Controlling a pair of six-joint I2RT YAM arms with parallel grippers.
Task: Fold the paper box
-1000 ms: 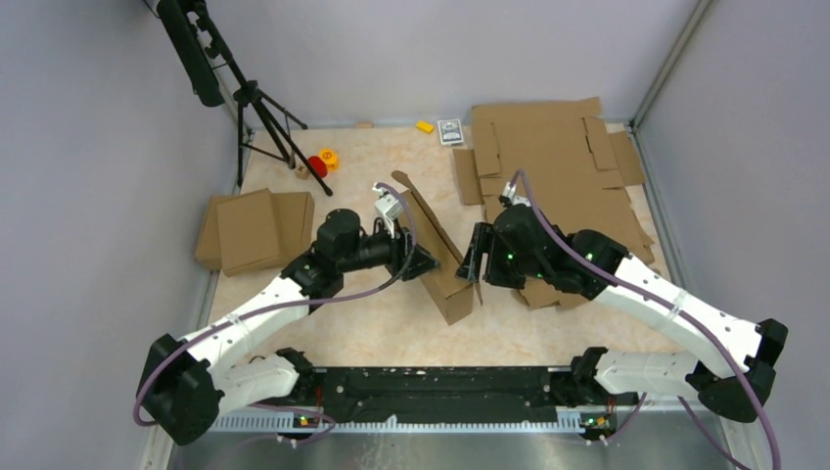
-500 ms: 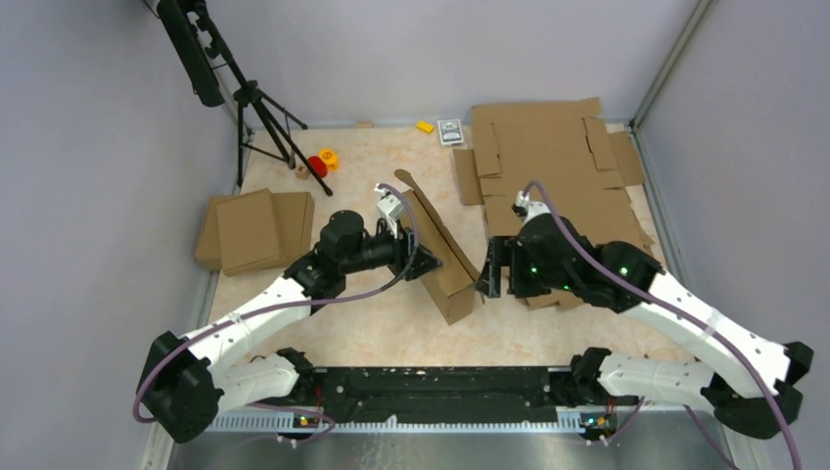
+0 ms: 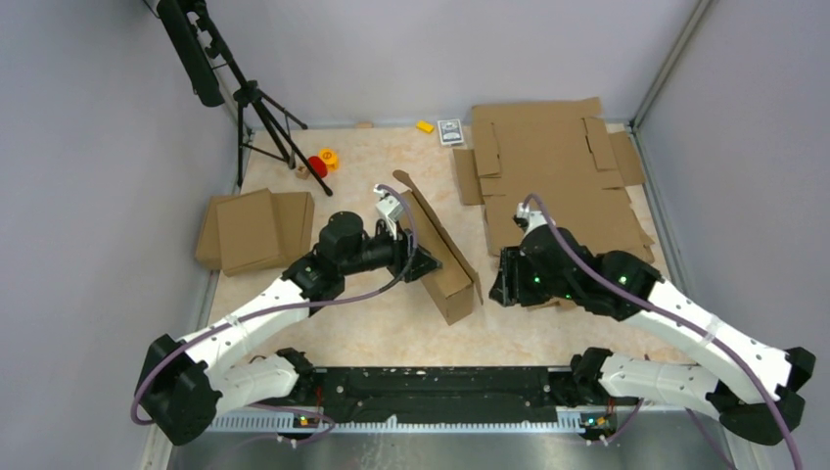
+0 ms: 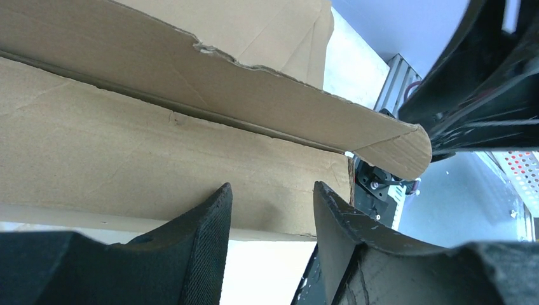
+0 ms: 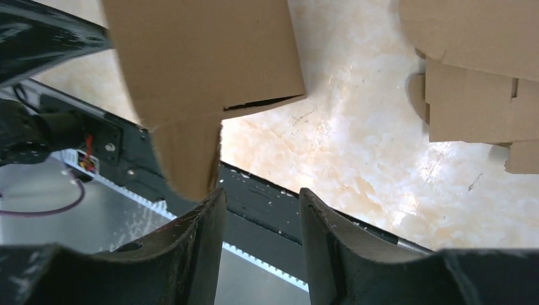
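The paper box [image 3: 440, 245] stands on edge in the middle of the table, a long brown creased panel with a flap bent over its top. From the left, my left gripper [image 3: 423, 262] meets its side. In the left wrist view that gripper [image 4: 272, 187] is open, its fingertips [image 4: 219, 197] at the cardboard panel [image 4: 159, 140] with nothing between them. My right gripper [image 3: 497, 277] hangs just right of the box, apart from it. In the right wrist view it [image 5: 262, 190] is open and empty, with a hanging flap of the box [image 5: 203, 51] close above its left finger [image 5: 206, 216].
A pile of flat slotted cardboard sheets [image 3: 558, 166] fills the back right, reaching under the right arm. Smaller cardboard pieces [image 3: 253, 230] lie at the left edge. A black tripod [image 3: 259, 108], red and yellow bits [image 3: 318, 164] and a small card box [image 3: 450, 131] sit at the back.
My right gripper has drawn back from the box, rightward and toward the near edge. The left gripper and the box have stayed put.
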